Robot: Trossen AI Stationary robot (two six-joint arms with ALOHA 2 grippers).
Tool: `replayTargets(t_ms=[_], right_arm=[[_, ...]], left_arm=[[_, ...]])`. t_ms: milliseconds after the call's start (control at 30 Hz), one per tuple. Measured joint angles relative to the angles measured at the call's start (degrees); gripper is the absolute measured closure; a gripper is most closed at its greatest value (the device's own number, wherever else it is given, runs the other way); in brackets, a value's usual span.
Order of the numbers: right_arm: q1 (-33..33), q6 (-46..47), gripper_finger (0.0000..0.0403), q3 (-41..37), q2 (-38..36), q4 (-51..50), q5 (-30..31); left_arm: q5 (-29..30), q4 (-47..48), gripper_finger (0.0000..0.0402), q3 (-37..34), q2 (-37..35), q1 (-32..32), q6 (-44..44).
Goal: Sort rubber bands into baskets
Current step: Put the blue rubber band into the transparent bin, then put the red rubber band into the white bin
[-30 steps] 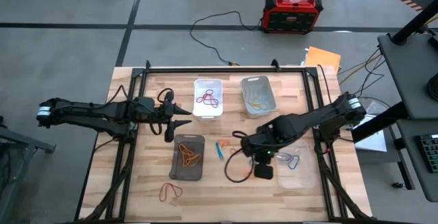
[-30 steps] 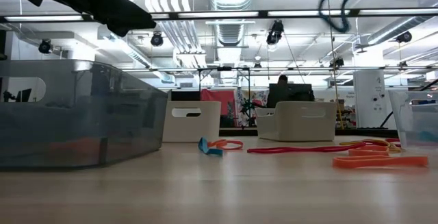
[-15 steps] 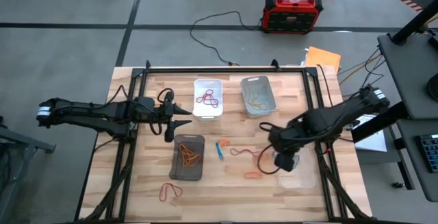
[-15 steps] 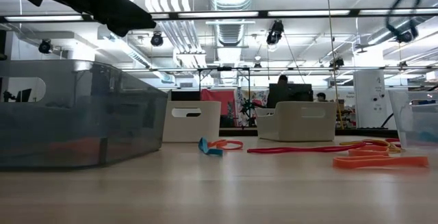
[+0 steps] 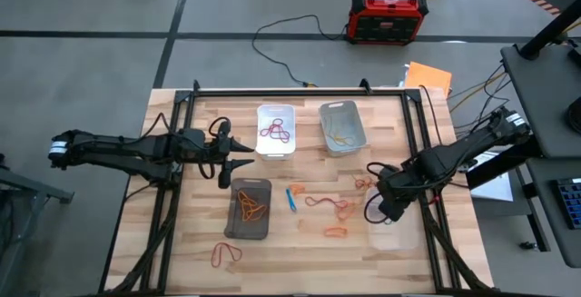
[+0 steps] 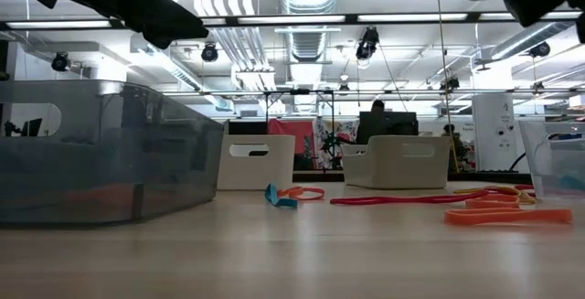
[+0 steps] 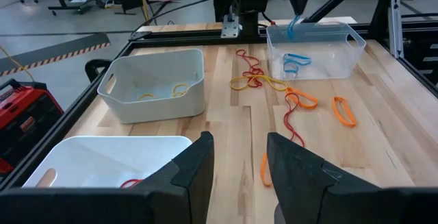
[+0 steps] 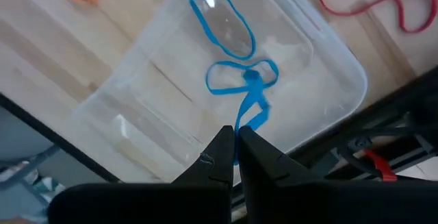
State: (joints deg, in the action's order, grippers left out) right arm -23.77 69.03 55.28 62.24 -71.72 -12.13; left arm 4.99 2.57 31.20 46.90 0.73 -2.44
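Left gripper (image 5: 243, 154) just hangs with fingers apart, holding nothing; the white basket (image 5: 277, 130) is right ahead of it and the dark basket (image 5: 249, 208) just beside and below. Loose red and orange rubber bands (image 5: 329, 205) lie between the grippers. Right gripper (image 8: 234, 154) is pinched shut on a blue rubber band (image 8: 250, 107), directly above the clear basket (image 8: 321, 66), which has more blue bands inside.

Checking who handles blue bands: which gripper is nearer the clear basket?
The right gripper hangs directly over the clear basket, pinching a blue rubber band. The left gripper waits across the table.
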Motion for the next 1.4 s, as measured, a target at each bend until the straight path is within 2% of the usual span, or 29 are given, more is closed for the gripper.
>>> replayTargets(t_ms=[500,1200,1400], right_arm=[[0.0,-0.02,0.0381,-2.3,1.33,0.39,0.12],[0.02,3.06,0.0273,-2.2,1.35,0.47,1.22],[0.02,2.99,0.0256,-2.2,1.24,3.73,1.73]], left_arm=[[0.02,0.0,0.028,0.0,0.0,0.0,-0.02],[0.02,0.02,0.028,0.0,0.12,0.0,0.13],[0.02,0.02,0.028,0.0,1.12,0.0,0.15]])
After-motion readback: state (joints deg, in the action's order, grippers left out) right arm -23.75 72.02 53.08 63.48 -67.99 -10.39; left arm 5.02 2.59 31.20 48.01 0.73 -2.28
